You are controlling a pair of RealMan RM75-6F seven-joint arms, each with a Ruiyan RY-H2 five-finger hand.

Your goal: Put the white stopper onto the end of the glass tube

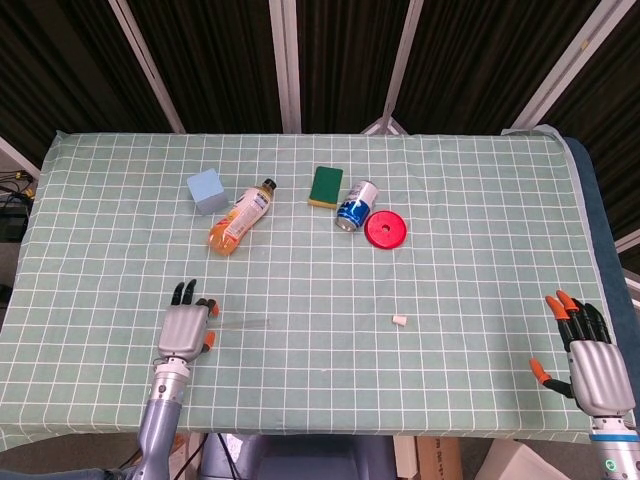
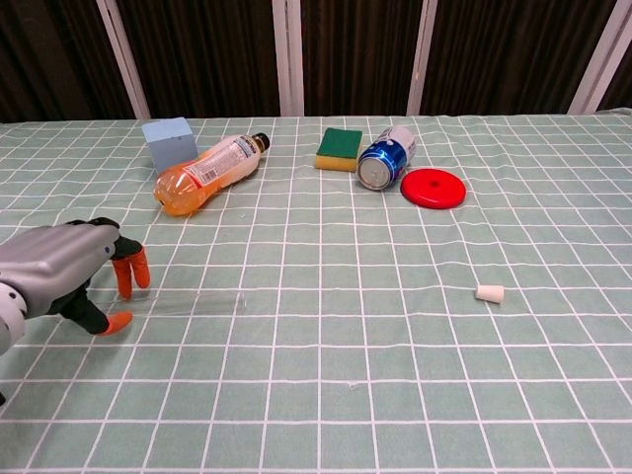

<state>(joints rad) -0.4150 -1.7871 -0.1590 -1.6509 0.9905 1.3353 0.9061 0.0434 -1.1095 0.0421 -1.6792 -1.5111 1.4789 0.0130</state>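
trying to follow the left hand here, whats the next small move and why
Probably close the left hand on the near end of the glass tube. Its fingers are apart around that end and hold nothing yet, and the tube lies flat on the cloth. The white stopper lies far off to the right, untouched, and the right hand waits open.

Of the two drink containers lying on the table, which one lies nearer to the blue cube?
The orange juice bottle. It lies right beside the blue cube, while the blue can lies further right, between the green sponge and the red disc.
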